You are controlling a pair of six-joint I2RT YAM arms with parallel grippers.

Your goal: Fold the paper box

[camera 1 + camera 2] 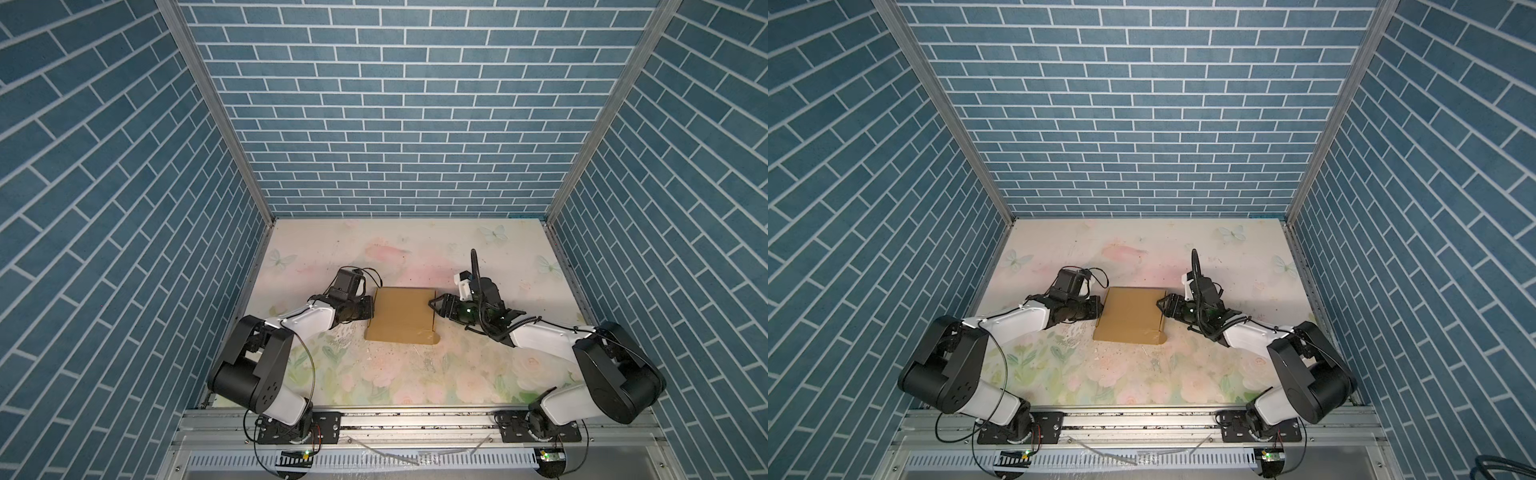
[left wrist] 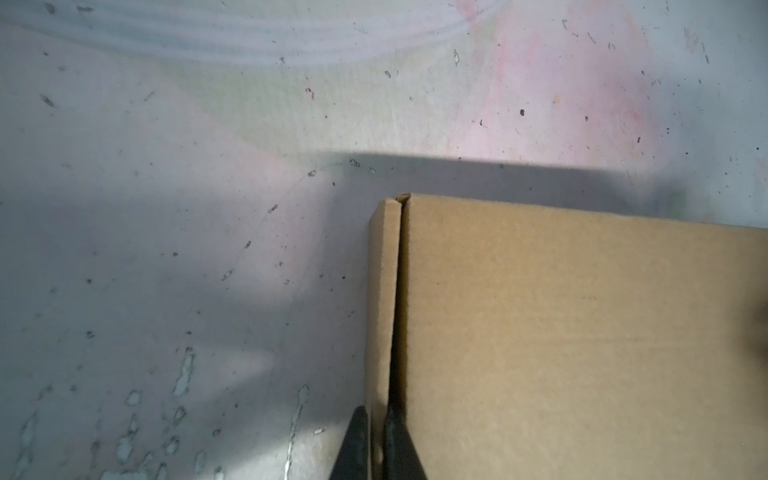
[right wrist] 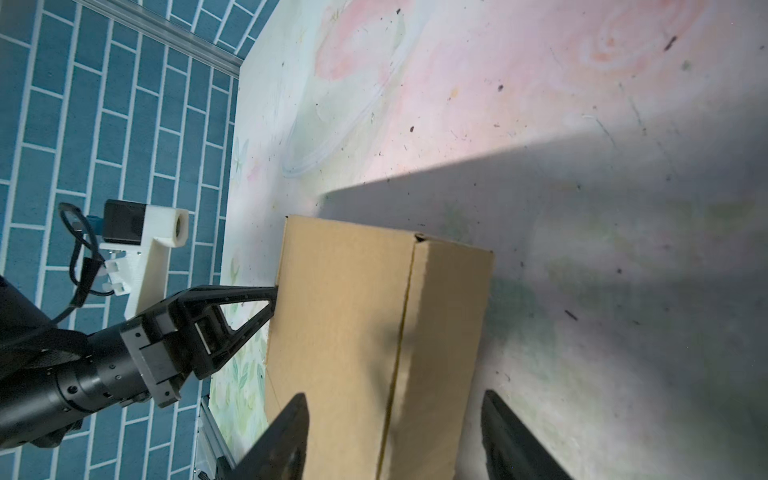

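Note:
The paper box (image 1: 401, 313) (image 1: 1131, 316) is plain brown cardboard. It lies with its lid down but its front flap not tucked in, on the floral table, mid-table in both top views. My left gripper (image 1: 371, 309) (image 1: 1100, 309) is at the box's left edge. In the left wrist view, the left gripper (image 2: 375, 419) is shut on the box's thin upright side wall (image 2: 382, 311). My right gripper (image 1: 434, 305) (image 1: 1162, 305) (image 3: 395, 399) is open at the box's right edge. One of its fingers is over the lid (image 3: 345, 311). The other is outside the side wall, apart from it.
Blue brick-patterned walls close in the table (image 1: 415, 374) on three sides. An aluminium rail (image 1: 415, 424) runs along the front and carries both arm bases. A small rounded flap tab (image 1: 434, 340) sticks out at the box's front right corner.

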